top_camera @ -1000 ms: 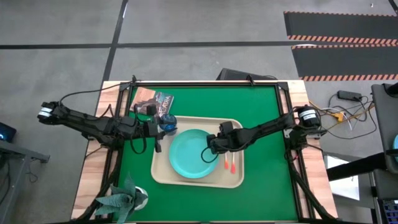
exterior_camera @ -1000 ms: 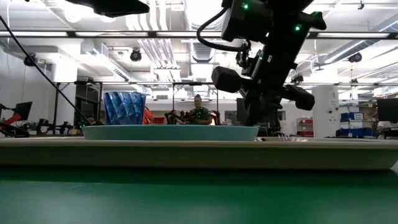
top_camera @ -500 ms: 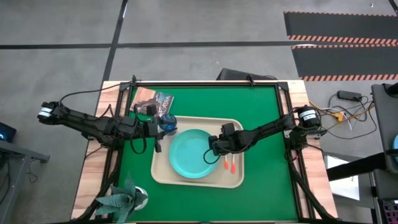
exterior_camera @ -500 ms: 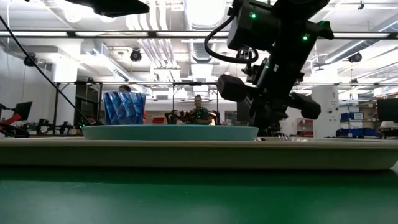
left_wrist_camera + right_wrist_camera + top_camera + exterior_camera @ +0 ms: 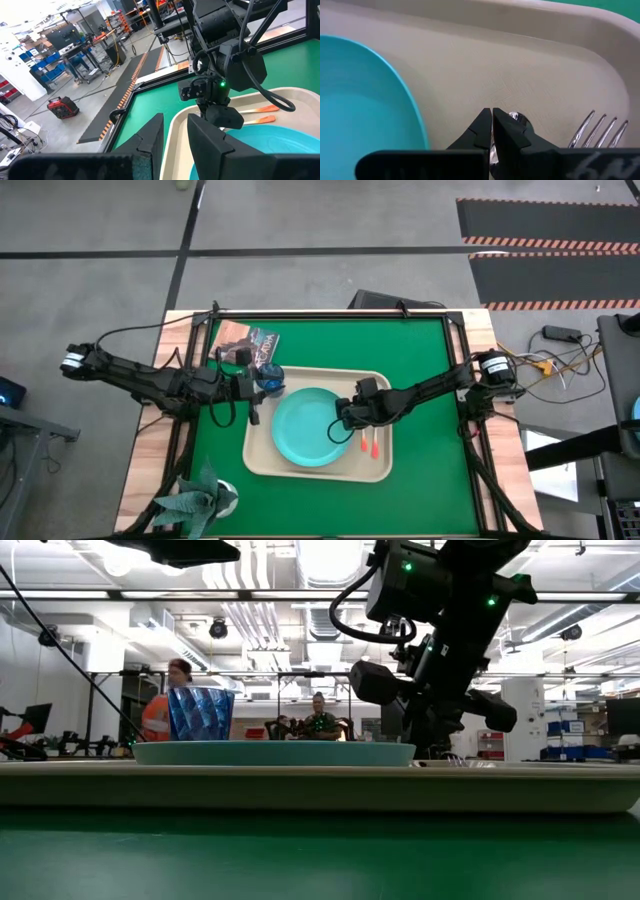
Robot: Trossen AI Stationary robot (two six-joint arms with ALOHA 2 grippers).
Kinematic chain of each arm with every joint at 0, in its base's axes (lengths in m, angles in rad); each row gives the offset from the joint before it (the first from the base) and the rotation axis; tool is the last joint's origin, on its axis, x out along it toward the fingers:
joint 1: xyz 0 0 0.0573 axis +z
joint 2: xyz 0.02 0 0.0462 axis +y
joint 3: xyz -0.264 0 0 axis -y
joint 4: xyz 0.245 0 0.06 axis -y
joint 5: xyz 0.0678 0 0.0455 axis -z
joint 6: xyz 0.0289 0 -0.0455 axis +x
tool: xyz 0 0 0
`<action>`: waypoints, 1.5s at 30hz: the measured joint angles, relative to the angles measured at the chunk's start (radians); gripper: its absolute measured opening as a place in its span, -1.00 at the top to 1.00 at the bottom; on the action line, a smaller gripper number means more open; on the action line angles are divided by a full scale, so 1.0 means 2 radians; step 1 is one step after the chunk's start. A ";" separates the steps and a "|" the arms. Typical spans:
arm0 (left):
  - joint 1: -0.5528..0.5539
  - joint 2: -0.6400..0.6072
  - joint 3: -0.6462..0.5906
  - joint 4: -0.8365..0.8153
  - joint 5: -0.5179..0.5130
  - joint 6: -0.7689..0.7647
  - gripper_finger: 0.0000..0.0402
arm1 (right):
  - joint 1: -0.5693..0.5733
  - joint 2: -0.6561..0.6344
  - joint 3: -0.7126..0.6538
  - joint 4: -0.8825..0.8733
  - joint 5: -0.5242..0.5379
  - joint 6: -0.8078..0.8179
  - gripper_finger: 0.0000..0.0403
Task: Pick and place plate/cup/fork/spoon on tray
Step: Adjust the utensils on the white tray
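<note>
The beige tray (image 5: 260,460) lies on the green mat. On it lie the teal plate (image 5: 310,427), the blue cup (image 5: 270,378) in its far left corner, the fork (image 5: 374,445) and the spoon (image 5: 363,444), side by side to the right of the plate. My right gripper (image 5: 347,425) points down at the tray floor between plate and fork, shut and empty just over the spoon (image 5: 514,117). The fork's tines (image 5: 597,131) lie beside it. My left gripper (image 5: 252,395) hovers open and empty at the tray's left rim, next to the cup. My right gripper comes from above, its fingers (image 5: 482,131) closed together just behind the spoon's bowl (image 5: 515,117). The fingers hide part of the spoon. The spoon lies low at the tray floor, its orange handle (image 5: 363,448) pointing toward the table's near edge, alongside the fork.
A printed packet (image 5: 250,340) lies on the mat at the far left. A leafy green thing (image 5: 198,500) sits at the near left corner. People (image 5: 165,710) stand in the room behind the table. Bare mat (image 5: 430,440) lies right of the tray.
My right gripper has sunk a little toward the tray floor and shifted slightly toward the near edge, then kept still. A person has walked behind the cup in the room beyond.
</note>
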 joint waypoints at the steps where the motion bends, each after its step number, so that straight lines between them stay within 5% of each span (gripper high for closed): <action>1: 0.000 0.000 0.000 0.000 0.000 0.000 0.64 | 0.000 0.000 0.000 0.000 0.000 0.000 0.96; 30: 0.000 0.000 0.000 0.000 0.000 0.000 0.64 | 0.001 0.000 0.004 -0.028 -0.003 -0.023 0.96; 45: 0.000 0.000 0.000 -0.005 0.000 -0.015 0.64 | -0.003 0.024 0.013 0.108 0.033 -0.112 0.96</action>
